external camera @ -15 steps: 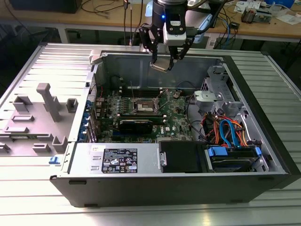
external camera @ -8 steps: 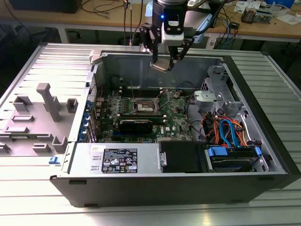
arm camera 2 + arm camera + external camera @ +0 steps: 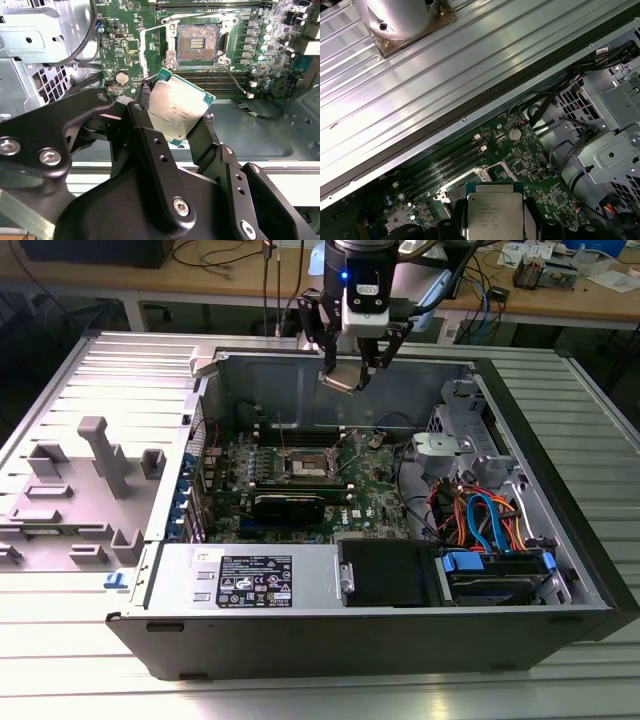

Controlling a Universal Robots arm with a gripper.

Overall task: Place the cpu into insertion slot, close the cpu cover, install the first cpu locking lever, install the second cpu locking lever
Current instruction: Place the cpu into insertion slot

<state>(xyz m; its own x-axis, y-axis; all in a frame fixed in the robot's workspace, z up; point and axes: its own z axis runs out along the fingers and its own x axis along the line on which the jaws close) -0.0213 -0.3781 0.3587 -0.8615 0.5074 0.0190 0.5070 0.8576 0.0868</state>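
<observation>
- One step in hand: we hold the cpu [image 3: 177, 107], clenched in our gripper [image 3: 347, 375], well above the insertion slot [image 3: 198, 42].
- We judge seating needs level, squared alignment over that slot.

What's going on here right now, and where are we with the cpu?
The arm's gripper is shut on the cpu, gripping it by its edges and holding it in the air above the open computer case. The insertion slot on the green board is empty, with its contacts exposed. The cpu is not yet seated and hangs clear of the slot.
</observation>
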